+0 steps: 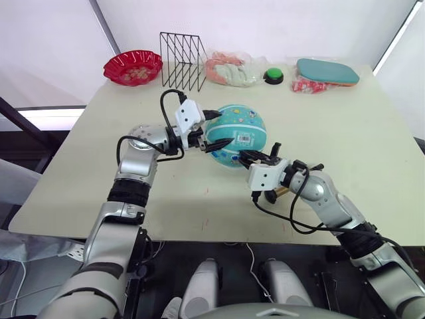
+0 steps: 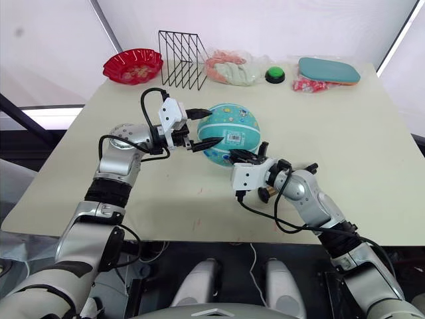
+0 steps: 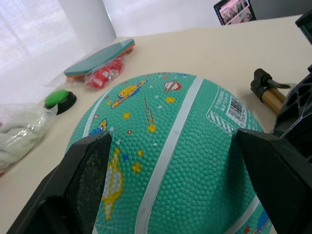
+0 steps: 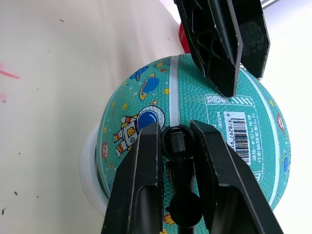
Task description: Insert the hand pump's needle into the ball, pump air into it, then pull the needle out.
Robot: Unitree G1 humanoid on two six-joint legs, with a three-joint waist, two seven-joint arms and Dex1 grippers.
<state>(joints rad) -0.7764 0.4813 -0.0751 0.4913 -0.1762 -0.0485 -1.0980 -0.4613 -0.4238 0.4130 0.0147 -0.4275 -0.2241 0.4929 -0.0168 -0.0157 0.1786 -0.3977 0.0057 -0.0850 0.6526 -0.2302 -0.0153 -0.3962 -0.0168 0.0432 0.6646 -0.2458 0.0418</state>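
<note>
Ball (image 1: 238, 135) sits mid-table (image 1: 372, 146), on what looks like a pale ring stand (image 4: 89, 165), barcode sticker (image 4: 240, 130) facing my right arm. Text above the barcode starts "PEA…", the rest I can't read; vertical line beside it reads "MADE…".

Left gripper (image 3: 180, 170): fingers wide open, both tips over the near face of the ball, which is much wider than the gap between them. I can't confirm the pads are pressing; it looks like a brace, not a clamp.

Right gripper (image 4: 176, 161): fingers narrow, closed on the black fitting (image 4: 176, 142) at the hose end. Fitting points straight ahead of the fingertips at the ball skin, beside the white seam (image 4: 174, 92), just off the astronaut print (image 4: 139, 124). Needle itself too small to make out, so I can't tell if it is touching or already in. Can't see the valve hole either.

Hand pump (image 3: 267, 90) lies on the table behind the right fingers, long axis roughly across the arm's line, hose leading forward to the fitting.

What matters next: ball is dead ahead of the right fingertips, close, fitting axis roughly normal to the surface. Right arm does the insertion, left steadies. My read: still at insertion, no pumping yet. Risk is the needle skating off the pebbled rubber if it misses the valve.

Far edge of table: red bowl (image 1: 133, 67), wire rack (image 1: 182, 61), green button (image 1: 273, 76), flat teal pad (image 1: 327, 71).
</note>
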